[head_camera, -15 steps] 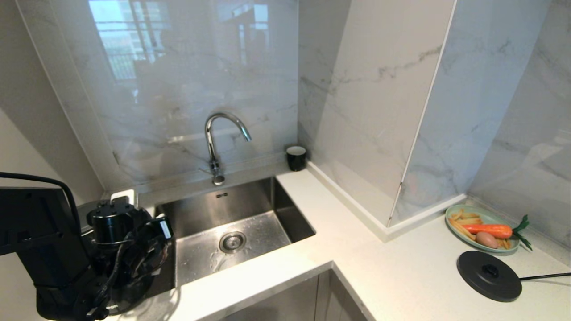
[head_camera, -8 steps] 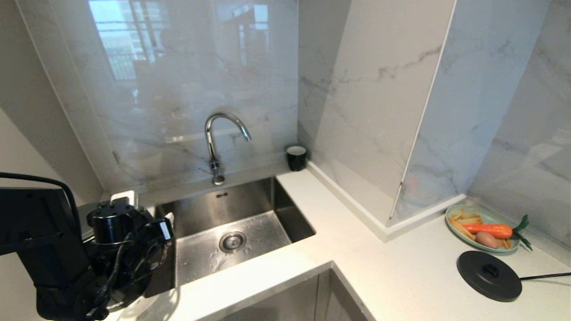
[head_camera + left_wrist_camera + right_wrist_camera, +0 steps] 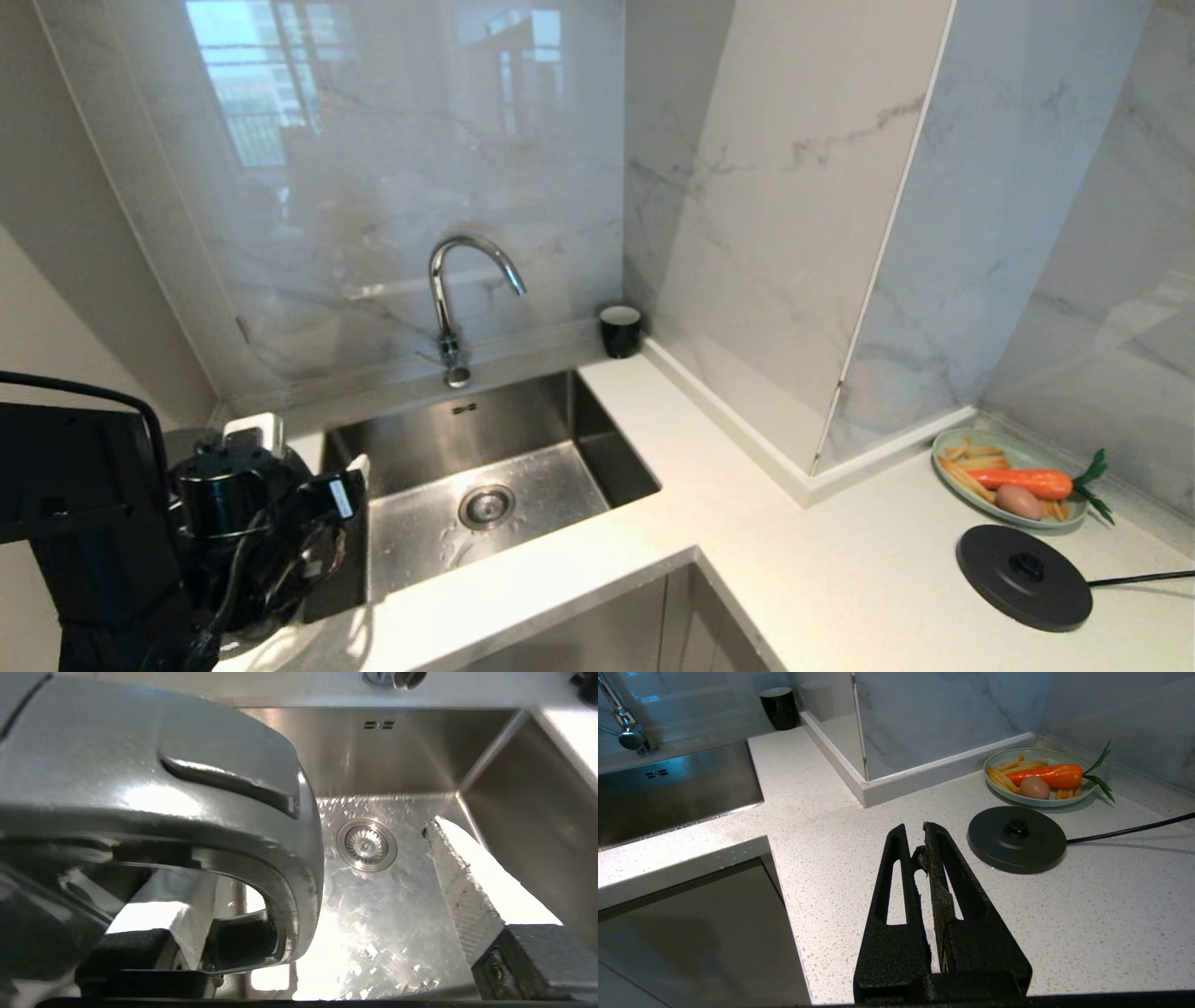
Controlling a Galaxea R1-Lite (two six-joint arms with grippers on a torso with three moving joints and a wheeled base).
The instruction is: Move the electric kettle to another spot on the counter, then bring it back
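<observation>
The glossy black electric kettle (image 3: pixel 266 607) stands on the white speckled counter (image 3: pixel 794 579) at the sink's left, mostly hidden behind my left arm. In the left wrist view its big loop handle (image 3: pixel 196 793) fills the near side. My left gripper (image 3: pixel 308 448) (image 3: pixel 299 868) is open, its fingers spread on either side of the handle; the far finger (image 3: pixel 467 882) stands well off it over the sink. My right gripper (image 3: pixel 915 833) is shut and empty, hovering over the counter near the kettle's base disc (image 3: pixel 1016 839).
The steel sink (image 3: pixel 597 457) with its tap (image 3: pixel 457 299) lies right beside the kettle. A small black cup (image 3: pixel 620 329) stands in the back corner. At the right are a green plate (image 3: pixel 948 443) of food and the corded base disc (image 3: pixel 1024 576).
My left gripper has opened and let go of the kettle's handle, its white fingertips spreading apart. The kettle stays where it stood, and the wrist has shifted slightly.
</observation>
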